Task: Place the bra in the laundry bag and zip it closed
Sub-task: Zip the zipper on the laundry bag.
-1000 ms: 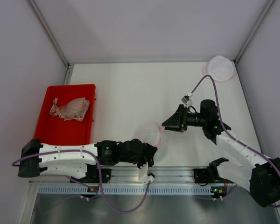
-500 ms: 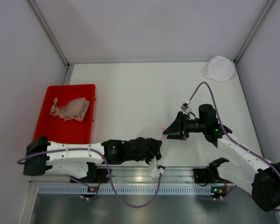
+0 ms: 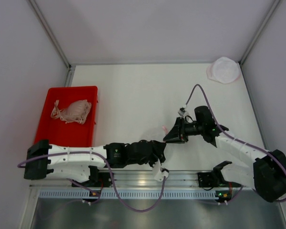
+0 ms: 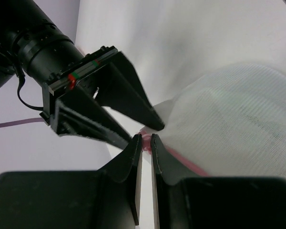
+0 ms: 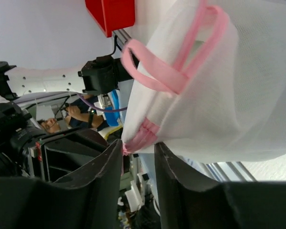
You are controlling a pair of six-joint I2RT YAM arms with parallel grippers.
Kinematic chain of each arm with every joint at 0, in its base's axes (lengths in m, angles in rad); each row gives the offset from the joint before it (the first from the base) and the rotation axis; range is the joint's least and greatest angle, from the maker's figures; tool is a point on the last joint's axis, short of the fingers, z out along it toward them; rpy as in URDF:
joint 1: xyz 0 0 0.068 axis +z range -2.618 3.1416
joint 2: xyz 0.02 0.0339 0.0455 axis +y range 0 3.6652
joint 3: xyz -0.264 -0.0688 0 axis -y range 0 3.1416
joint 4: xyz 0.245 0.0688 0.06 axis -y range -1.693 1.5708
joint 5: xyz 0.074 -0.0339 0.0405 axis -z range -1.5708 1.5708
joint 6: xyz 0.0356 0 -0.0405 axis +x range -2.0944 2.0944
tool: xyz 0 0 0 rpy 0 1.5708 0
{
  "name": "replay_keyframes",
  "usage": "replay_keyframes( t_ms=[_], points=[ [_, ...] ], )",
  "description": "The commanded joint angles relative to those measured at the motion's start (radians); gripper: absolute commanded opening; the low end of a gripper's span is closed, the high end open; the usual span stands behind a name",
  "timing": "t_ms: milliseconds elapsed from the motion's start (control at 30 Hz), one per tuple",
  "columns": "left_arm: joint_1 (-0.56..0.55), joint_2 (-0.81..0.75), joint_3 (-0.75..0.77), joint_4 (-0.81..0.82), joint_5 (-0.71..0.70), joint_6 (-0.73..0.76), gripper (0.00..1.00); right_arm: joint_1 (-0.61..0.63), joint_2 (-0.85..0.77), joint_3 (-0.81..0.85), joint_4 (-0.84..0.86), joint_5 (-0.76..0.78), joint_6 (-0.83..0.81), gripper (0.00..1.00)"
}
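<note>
Left hand (image 4: 144, 143) pinches the pink edge (image 4: 178, 160) of the white mesh bag (image 4: 229, 119), its fingers pressed almost together on the fabric. Right hand (image 5: 138, 145) faces it from 3 o'clock, fingers spread either side of that same edge, not clamped. Both hands meet well above the tabletop (image 3: 133, 90), near its middle. The bra (image 3: 76, 110) lies well apart in a red bin (image 3: 50, 131) at 9 o'clock, outside the bag.
</note>
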Motion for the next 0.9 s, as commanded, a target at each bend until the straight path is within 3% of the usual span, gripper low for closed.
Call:
replay_keyframes(
  t_ms=[0, 67, 167, 533, 567, 733, 767, 867],
  points=[
    [-0.003, -0.031, 0.033, 0.065, 0.029, 0.013, 0.00, 0.015, 0.024, 0.078, 0.049, 0.006, -0.017, 0.31],
    [-0.005, -0.057, 0.016, 0.051, 0.061, 0.027, 0.00, 0.012, 0.035, 0.110, 0.031, 0.012, -0.040, 0.15],
    [-0.005, -0.083, -0.003, 0.014, 0.084, 0.027, 0.00, 0.001, 0.067, 0.178, -0.027, 0.015, -0.105, 0.00],
    [-0.006, -0.124, -0.049, -0.067, 0.090, -0.074, 0.00, -0.102, 0.256, 0.450, -0.133, -0.043, -0.310, 0.00],
    [-0.006, -0.120, -0.053, -0.067, 0.081, -0.079, 0.00, -0.105, 0.265, 0.466, -0.147, -0.051, -0.316, 0.10],
    [-0.003, -0.082, -0.044, -0.023, -0.005, -0.105, 0.00, -0.105, 0.253, 0.475, -0.297, -0.053, -0.379, 0.91],
    [-0.002, -0.074, -0.039, -0.017, -0.008, -0.104, 0.00, -0.105, 0.245, 0.473, -0.320, -0.049, -0.393, 0.99],
    [0.012, -0.065, -0.039, 0.019, -0.022, -0.093, 0.00, -0.107, 0.207, 0.458, -0.409, -0.034, -0.444, 1.00]
  ],
)
